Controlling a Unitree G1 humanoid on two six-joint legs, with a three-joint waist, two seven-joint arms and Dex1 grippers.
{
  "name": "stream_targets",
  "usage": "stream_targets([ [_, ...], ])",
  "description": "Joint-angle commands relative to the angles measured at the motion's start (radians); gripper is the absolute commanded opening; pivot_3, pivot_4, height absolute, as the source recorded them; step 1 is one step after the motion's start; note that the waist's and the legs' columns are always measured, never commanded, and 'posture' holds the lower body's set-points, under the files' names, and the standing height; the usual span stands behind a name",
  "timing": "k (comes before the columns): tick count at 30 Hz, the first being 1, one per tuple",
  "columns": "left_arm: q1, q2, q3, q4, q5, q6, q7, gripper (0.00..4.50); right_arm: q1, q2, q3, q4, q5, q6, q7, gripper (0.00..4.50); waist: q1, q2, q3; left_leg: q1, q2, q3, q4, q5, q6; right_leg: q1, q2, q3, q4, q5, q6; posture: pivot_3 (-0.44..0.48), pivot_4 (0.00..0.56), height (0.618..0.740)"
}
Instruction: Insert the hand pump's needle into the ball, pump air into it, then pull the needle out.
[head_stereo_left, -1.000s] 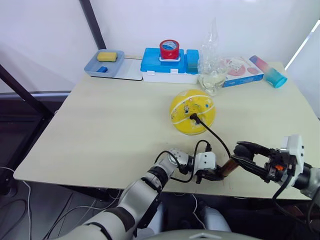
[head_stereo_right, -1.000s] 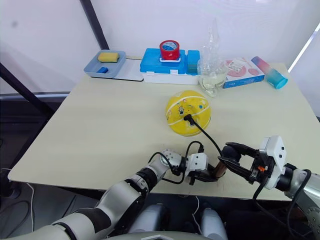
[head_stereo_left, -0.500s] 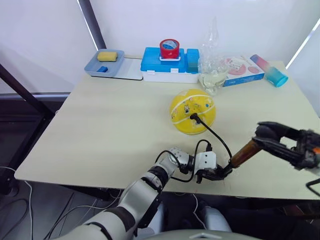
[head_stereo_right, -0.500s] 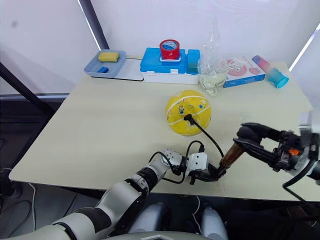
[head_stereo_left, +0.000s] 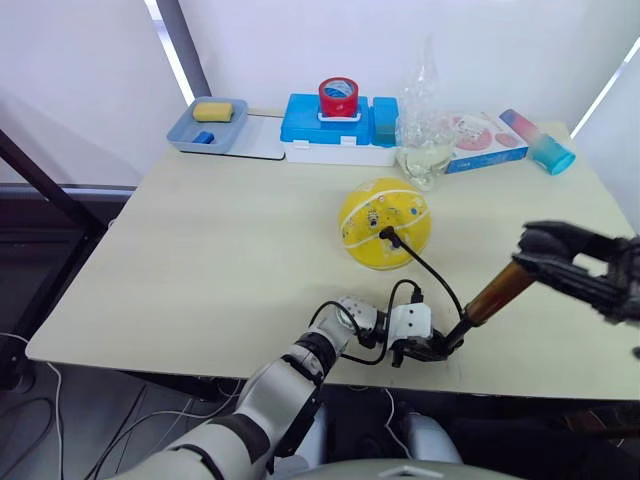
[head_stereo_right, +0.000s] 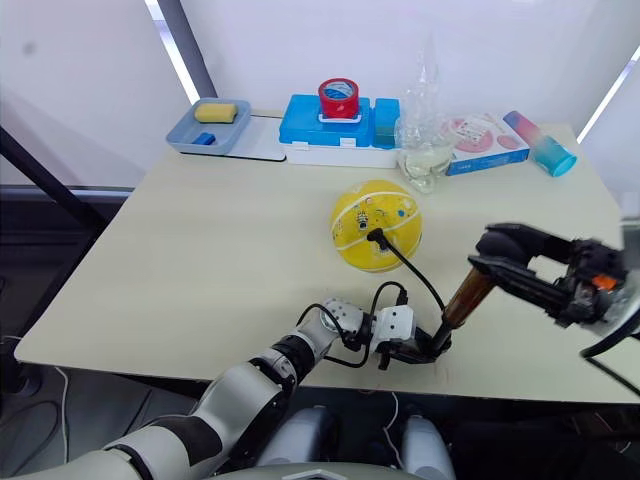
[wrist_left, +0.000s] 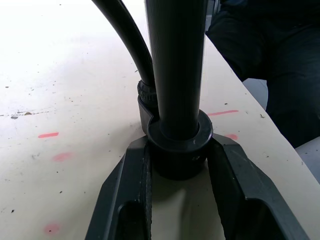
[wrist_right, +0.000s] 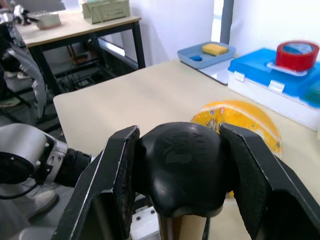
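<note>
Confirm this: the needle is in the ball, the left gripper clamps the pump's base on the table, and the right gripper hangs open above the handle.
One error: the right gripper is shut on the hand pump handle, as the right wrist view shows. The rest stands.

The ball (head_stereo_left: 385, 223) sat in the middle of the table (head_stereo_left: 220, 260). Behind it stood a box (head_stereo_left: 335, 130) with a tape roll (head_stereo_left: 339, 97) on top, and a tray (head_stereo_left: 210, 126) further left. What looked like the hand pump (head_stereo_left: 480, 308) leaned up near the front edge, right of the ball.
</note>
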Motion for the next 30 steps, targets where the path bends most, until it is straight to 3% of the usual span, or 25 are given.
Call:
stream_targets([
  [1,0.020,0.005,-0.030,0.033,0.041,0.021,-0.015,1.11,0.058,0.076,0.153,-0.012,-0.176,-0.065,0.019,2.02,-0.001,0.000,0.000,0.000,0.000,0.000,0.000,0.000,0.000,0.000,0.000,0.000,0.000,0.000,0.000,0.000,0.150,0.737],
  [8,0.022,0.003,-0.030,0.032,0.041,0.021,-0.013,1.11,0.196,0.257,0.391,0.093,-0.519,-0.307,0.077,2.02,-0.002,-0.001,-0.003,0.001,0.000,0.000,0.000,0.000,0.000,0.000,0.005,0.000,0.000,0.000,0.000,0.000,0.150,0.737],
  [13,0.024,0.003,-0.030,0.032,0.042,0.020,-0.015,1.11,0.245,0.328,0.430,0.141,-0.625,-0.444,0.097,2.02,-0.003,0.000,-0.005,0.003,0.000,0.000,0.000,0.000,0.000,0.001,0.005,0.000,0.001,0.000,0.000,0.000,0.150,0.737],
  [19,0.025,0.005,-0.032,0.032,0.044,0.018,-0.017,1.11,0.199,0.278,0.263,0.055,-0.465,-0.412,0.083,2.02,-0.001,0.003,-0.003,0.003,0.000,-0.001,0.001,0.000,0.000,0.001,0.006,0.000,0.002,0.000,0.000,0.000,0.150,0.737],
  [30,0.027,0.004,-0.033,0.034,0.042,0.017,-0.022,1.11,0.078,-0.007,-0.173,0.010,0.040,-0.171,-0.024,2.02,0.001,0.006,0.001,0.001,-0.001,-0.001,0.001,0.000,0.000,0.001,0.004,-0.001,0.001,0.000,0.000,0.000,0.150,0.737],
])
